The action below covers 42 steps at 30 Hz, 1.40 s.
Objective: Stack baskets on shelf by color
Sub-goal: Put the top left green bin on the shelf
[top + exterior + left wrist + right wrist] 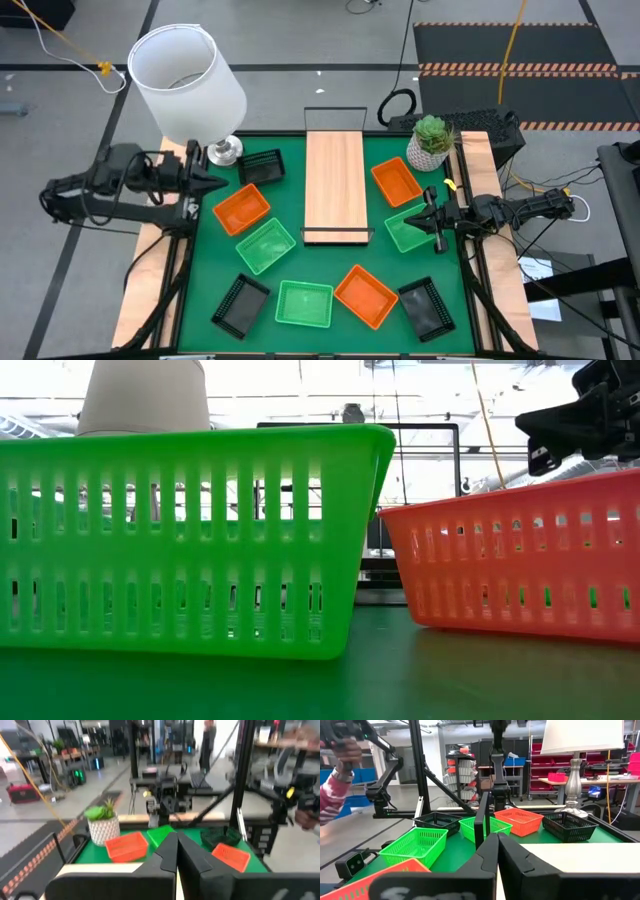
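Observation:
The light-wood shelf [335,185] lies in the middle of the green mat, and nothing is on it. Nine baskets rest flat on the mat around it. On the left are a black one [262,165], an orange one [242,210] and a green one [265,245]. On the right are an orange one [395,182] and a green one [408,228]. Near the front are black [240,305], green [304,303], orange [365,295] and black [425,307]. My left gripper [222,182] is shut beside the left orange basket. My right gripper [430,215] is shut and raised over the right green basket's outer edge.
A lamp with a white shade [190,75] stands at the far left corner on its metal base [222,150]. A potted plant [432,140] sits at the far right. A person's hand and striped sleeve [340,765] show beyond the table.

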Available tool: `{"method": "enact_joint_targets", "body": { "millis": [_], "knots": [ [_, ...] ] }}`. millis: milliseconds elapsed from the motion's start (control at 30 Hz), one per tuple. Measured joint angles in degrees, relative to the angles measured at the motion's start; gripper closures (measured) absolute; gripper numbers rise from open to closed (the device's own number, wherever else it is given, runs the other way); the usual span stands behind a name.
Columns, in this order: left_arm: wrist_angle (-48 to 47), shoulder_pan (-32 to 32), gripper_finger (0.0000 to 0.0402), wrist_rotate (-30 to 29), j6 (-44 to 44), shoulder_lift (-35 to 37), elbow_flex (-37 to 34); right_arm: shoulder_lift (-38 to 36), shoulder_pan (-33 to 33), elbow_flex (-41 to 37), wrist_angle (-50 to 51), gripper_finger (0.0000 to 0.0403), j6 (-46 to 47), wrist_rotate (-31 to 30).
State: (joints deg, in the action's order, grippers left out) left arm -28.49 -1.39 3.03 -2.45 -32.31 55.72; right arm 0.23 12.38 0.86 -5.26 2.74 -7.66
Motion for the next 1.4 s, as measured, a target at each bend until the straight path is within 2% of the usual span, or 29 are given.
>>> {"method": "enact_joint_targets", "body": {
  "millis": [233,367,500,600,733,900,1200,1300,1400],
  "knots": [
    [-13.0,0.1,0.0393,0.0,1.2,-10.9,14.0,0.0,0.0,0.0,-0.1,0.0403,2.7,-0.1],
    [-14.4,0.5,0.0399,0.0,1.1,-14.5,16.8,0.0,0.0,1.7,0.0,0.0403,2.8,-0.2],
    [-14.5,1.1,0.0388,0.0,0.7,-16.6,18.2,1.0,0.0,6.3,1.7,0.0403,2.6,-3.0],
    [-14.7,1.4,0.0384,-0.1,-0.6,-17.1,18.7,3.4,0.0,12.5,4.4,0.0403,-0.5,-3.3],
    [-14.7,1.5,0.0391,-0.6,-2.4,-17.2,18.7,10.1,0.0,22.8,10.7,0.0403,-2.7,-5.9],
    [-14.7,1.5,0.0397,-2.1,-2.4,-17.2,18.7,21.8,0.0,39.0,22.2,0.0403,-3.6,-10.4],
    [-14.6,1.5,0.0385,-2.1,-1.5,-17.2,18.7,42.6,0.0,68.3,44.6,0.0403,-4.3,-10.3],
    [-14.6,1.5,0.0395,-2.1,-1.5,-17.2,18.7,47.9,0.0,75.3,50.9,0.0403,-4.3,-10.2],
    [-14.5,1.5,0.0398,-2.1,-1.5,-17.6,18.7,51.5,0.0,78.7,54.0,0.0403,-4.0,-10.3]
  ]
}}
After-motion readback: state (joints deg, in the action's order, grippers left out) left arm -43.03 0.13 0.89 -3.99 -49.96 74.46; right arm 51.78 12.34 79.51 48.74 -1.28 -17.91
